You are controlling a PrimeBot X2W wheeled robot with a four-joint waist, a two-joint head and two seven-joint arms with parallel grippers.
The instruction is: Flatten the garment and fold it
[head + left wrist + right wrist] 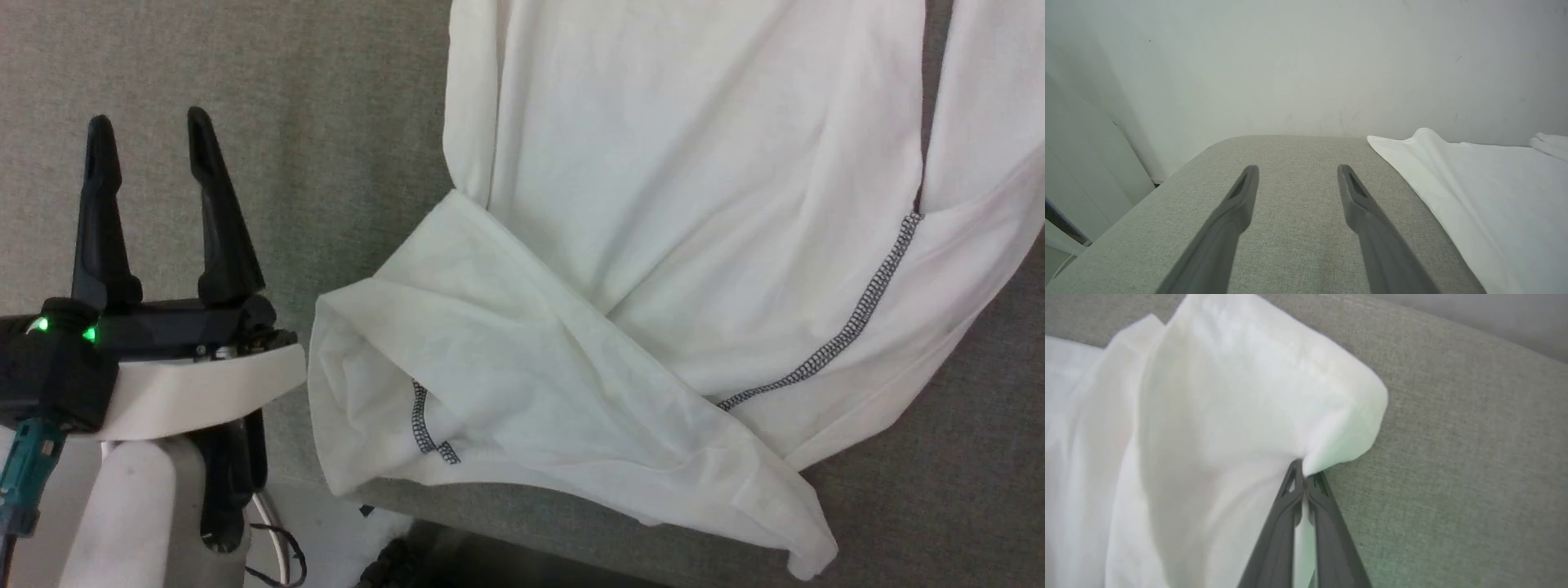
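1 garment [694,163], pinched by right gripper [1303,470]; left gripper [148,122] spread wide.

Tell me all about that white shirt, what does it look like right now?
The shirt is thin, white, slightly see-through cloth with dark grey stitched seams. It lies rumpled, not flat, on a grey fabric cushion, one sleeve folded across the body toward the near edge. The right pincer is shut on a folded corner of it, puckering the cloth there.
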